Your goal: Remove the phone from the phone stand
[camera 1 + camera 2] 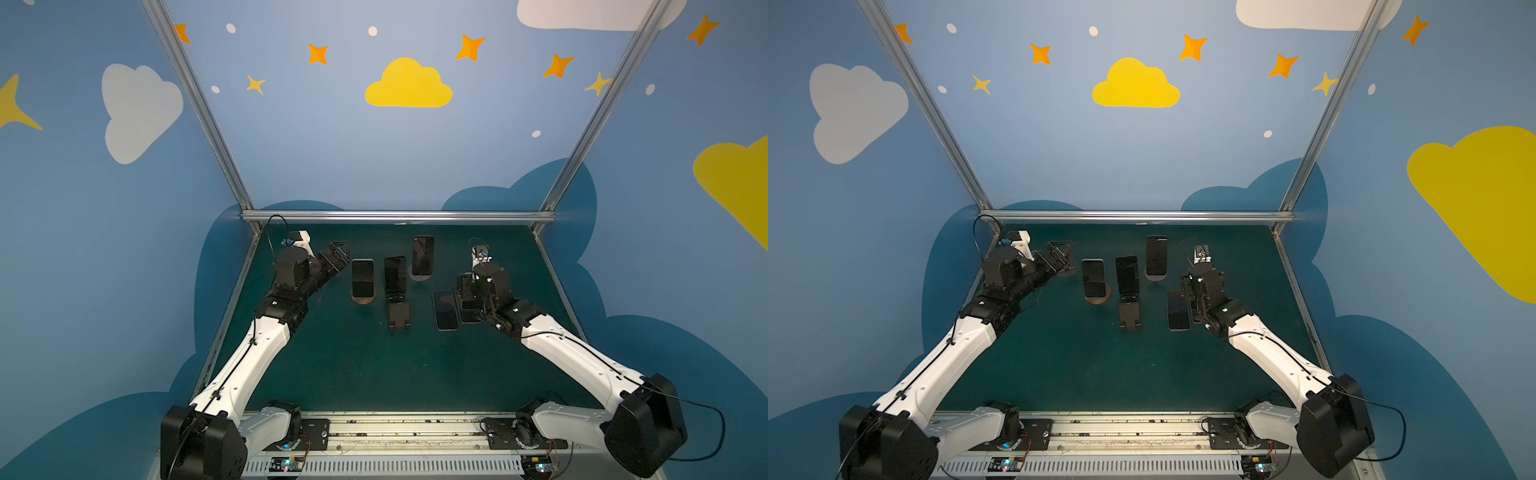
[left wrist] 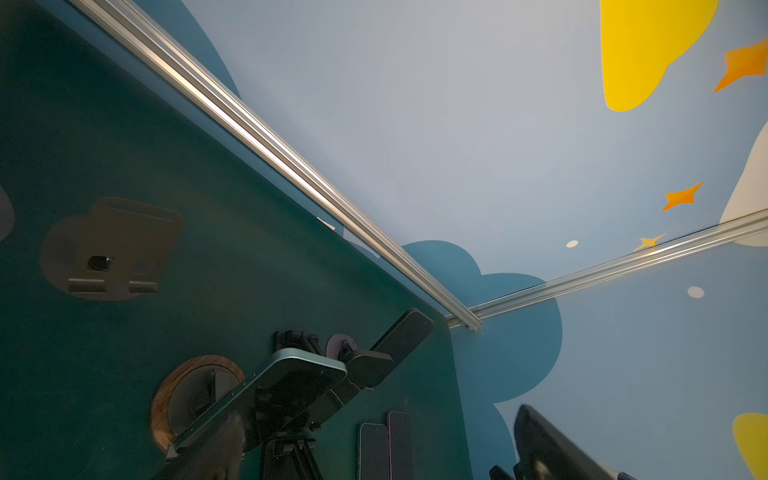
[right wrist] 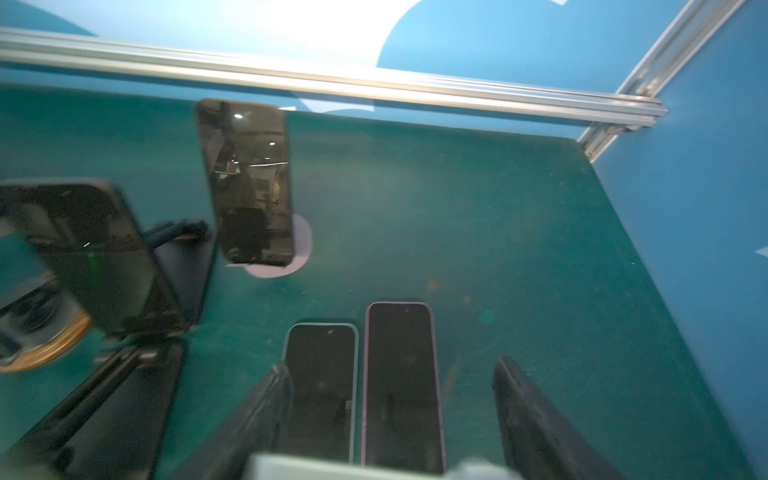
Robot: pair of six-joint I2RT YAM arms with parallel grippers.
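Green matting [image 1: 332,365] carries three phones propped upright on stands in both top views: the left phone [image 1: 362,277], the middle phone [image 1: 395,274] and the far phone [image 1: 423,254]. The left gripper [image 1: 336,255] is spread wide and empty beside the left phone, and the right gripper [image 1: 468,293] sits low over two flat phones [image 1: 444,309]. The left wrist view shows the left phone [image 2: 286,386] leaning on a wood-rimmed stand [image 2: 195,390], near a bare dark stand [image 2: 120,249]. The right wrist view shows the right gripper's fingers [image 3: 257,415] apart, holding a phone, above the flat phones [image 3: 401,382], with the far phone [image 3: 247,183] upright beyond.
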